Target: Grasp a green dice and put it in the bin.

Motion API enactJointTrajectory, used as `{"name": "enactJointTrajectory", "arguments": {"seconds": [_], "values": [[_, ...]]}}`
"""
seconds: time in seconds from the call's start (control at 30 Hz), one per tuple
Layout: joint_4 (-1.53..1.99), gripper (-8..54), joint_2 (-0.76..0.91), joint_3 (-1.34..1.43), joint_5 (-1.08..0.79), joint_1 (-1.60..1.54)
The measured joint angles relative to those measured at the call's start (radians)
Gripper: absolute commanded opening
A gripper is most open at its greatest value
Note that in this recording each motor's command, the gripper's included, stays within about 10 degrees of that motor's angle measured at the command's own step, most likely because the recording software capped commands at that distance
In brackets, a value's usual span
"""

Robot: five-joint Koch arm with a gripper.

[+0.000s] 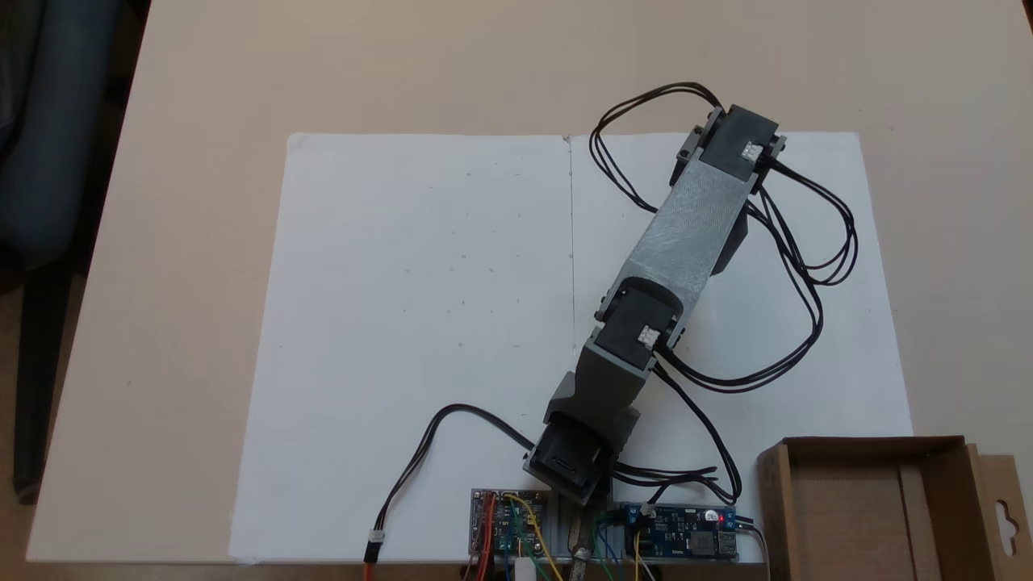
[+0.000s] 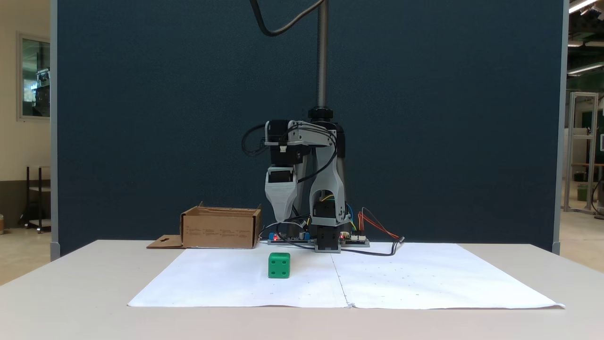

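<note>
Beige worktop (image 2: 94,293) carrying white paper (image 2: 401,278) before a dark blue partition.
Small green plastic dice (image 2: 279,265) is sitting on the paper, gripper (image 2: 282,218) hanging above, state unclear; brown cardboard bin (image 2: 221,229) is standing behind.

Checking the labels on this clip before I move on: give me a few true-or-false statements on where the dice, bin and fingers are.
The dice lies on the white paper. True.
The dice is in the bin. False: it sits on the paper, apart from the bin.
The fingers hold the dice. False: they hang above the table, clear of it.
The bin's flap lies flat on the table. True.
</note>
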Motion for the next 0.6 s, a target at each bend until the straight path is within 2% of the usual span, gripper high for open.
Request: {"name": "enactJointTrajectory", "arguments": {"seconds": [0.2,0.6], "values": [[-0.028,47.5,-0.034,0.0,0.0,0.0],[-0.06,47.5,-0.048,-0.002,0.011,0.0]]}}
